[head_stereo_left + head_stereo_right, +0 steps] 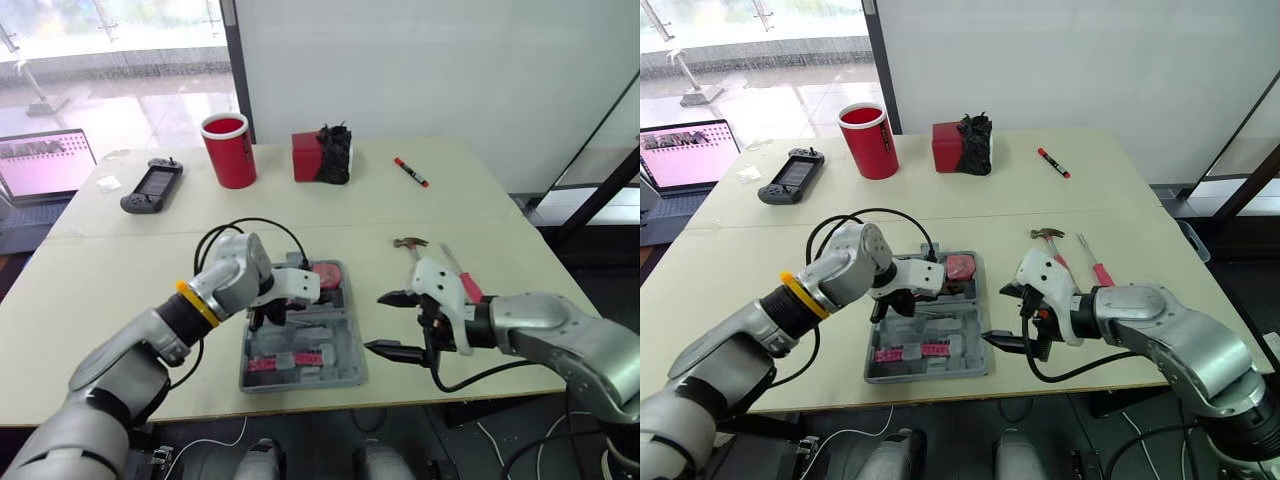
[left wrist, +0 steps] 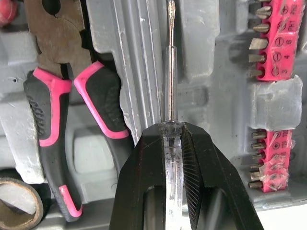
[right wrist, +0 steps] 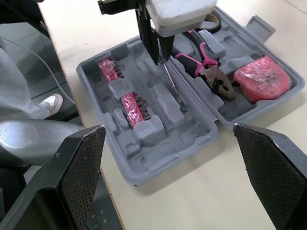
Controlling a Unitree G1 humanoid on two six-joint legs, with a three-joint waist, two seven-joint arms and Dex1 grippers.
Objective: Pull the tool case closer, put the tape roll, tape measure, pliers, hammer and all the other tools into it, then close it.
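The grey tool case [image 1: 352,376] lies open near the table's front edge. It holds pink-handled pliers [image 2: 57,96], a pink tape measure [image 3: 261,79], a tape roll [image 2: 14,201] and pink bit strips [image 2: 273,28]. My left gripper [image 2: 171,128] hangs over the case, shut on the clear handle of a small screwdriver [image 2: 170,72] whose tip points at a slot in the case. My right gripper [image 1: 375,322] stands open and empty just right of the case. Behind it, a hammer [image 1: 410,243] and a pink-handled screwdriver [image 1: 462,278] lie on the table.
At the back stand a red cup [image 1: 229,150], a red box with a black bundle [image 1: 322,155] and a red marker [image 1: 410,172]. A game controller [image 1: 152,186] and a laptop [image 1: 45,165] sit far left. The case sits close to the table's front edge.
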